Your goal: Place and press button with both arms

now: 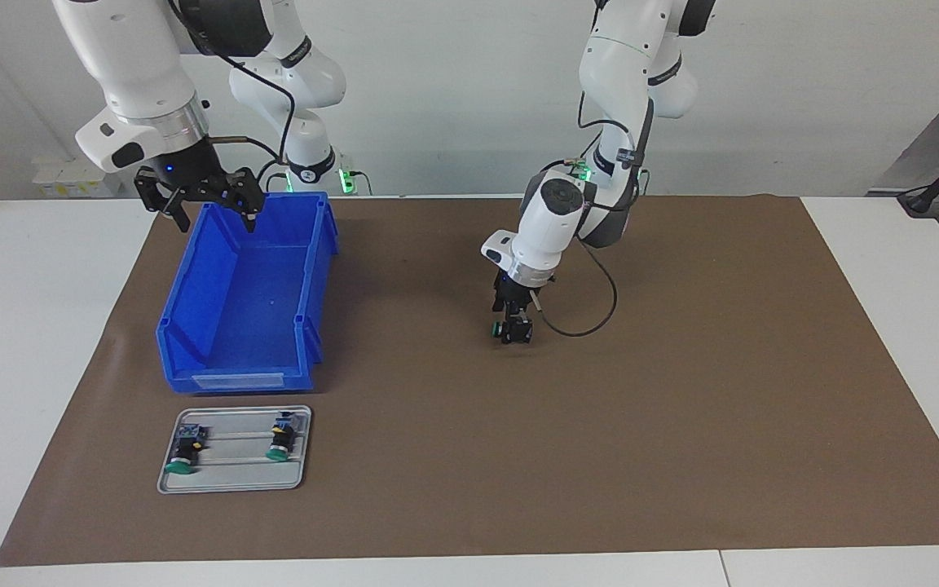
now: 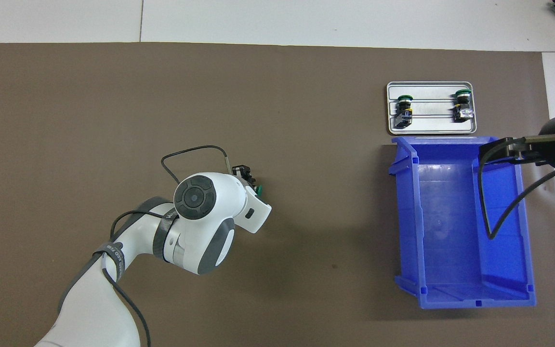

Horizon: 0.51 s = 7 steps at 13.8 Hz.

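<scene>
L gripper (image 1: 513, 324) ctr frame, low over mat (image 1: 681, 391), fingers around button (image 1: 505, 330) — can't tell if pinched yet; I reckon pickup | R gripper (image 1: 207, 214) upper left over blue bin (image 1: 245, 326), fingers spread, waiting | tray (image 1: 233, 483) lower left: 2 spare buttons (image 1: 229, 444)
</scene>
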Each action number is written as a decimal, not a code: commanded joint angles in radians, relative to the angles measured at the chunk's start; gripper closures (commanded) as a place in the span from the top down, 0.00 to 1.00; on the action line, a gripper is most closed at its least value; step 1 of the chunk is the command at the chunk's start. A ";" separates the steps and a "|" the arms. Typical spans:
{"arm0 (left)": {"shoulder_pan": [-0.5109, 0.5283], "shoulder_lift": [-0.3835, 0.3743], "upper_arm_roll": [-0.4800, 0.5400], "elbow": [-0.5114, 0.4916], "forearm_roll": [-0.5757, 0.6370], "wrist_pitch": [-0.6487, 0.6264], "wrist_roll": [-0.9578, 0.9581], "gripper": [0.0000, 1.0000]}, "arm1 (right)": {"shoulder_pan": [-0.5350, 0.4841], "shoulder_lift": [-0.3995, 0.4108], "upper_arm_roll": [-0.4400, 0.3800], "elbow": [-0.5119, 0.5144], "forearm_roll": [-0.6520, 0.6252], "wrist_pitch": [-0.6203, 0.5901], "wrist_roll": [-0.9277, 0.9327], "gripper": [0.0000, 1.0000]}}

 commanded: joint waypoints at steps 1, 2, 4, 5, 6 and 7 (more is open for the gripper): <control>-0.028 0.000 0.017 -0.016 -0.019 0.053 0.009 0.74 | -0.016 -0.024 0.009 -0.033 0.021 0.020 0.016 1.00; -0.028 0.003 0.017 -0.016 -0.019 0.055 0.009 0.74 | -0.018 -0.024 0.009 -0.033 0.022 0.016 0.016 1.00; -0.028 0.003 0.017 -0.016 -0.019 0.055 0.009 0.74 | -0.016 -0.024 0.009 -0.033 0.022 0.014 0.029 1.00; -0.027 0.003 0.017 -0.016 -0.019 0.055 0.009 0.74 | -0.014 -0.026 0.007 -0.033 0.022 0.011 0.044 1.00; -0.025 0.003 0.018 -0.016 -0.019 0.055 0.012 0.72 | -0.014 -0.026 0.009 -0.033 0.022 0.011 0.047 1.00; -0.024 0.003 0.018 -0.016 -0.020 0.055 0.015 0.67 | -0.014 -0.026 0.009 -0.033 0.022 0.011 0.047 1.00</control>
